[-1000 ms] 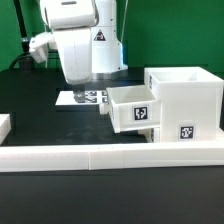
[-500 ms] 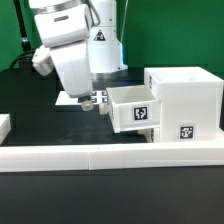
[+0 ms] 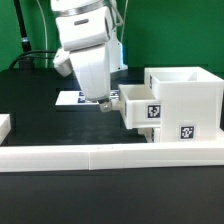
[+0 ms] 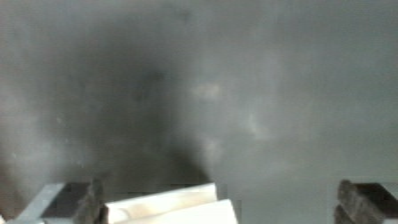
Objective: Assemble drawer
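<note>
Drawer tray (image 3: pixel 140 108) sits partly inside housing (image 3: pixel 186 100) in exterior view; wrist view alone shows gripper (image 4: pixel 222 205) fingers spread

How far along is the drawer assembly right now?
Done: one tray sits partly inside the housing, front still sticking out. In hand: the gripper is at the tray's front on the exterior view's left, holding nothing. Left: seating it flush. A second tray is in view, already seated below the first.

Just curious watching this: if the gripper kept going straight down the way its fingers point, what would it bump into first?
Probably the dark table. The gripper points down beside the drawer tray; whether a finger would catch the tray's edge is unclear.
</note>
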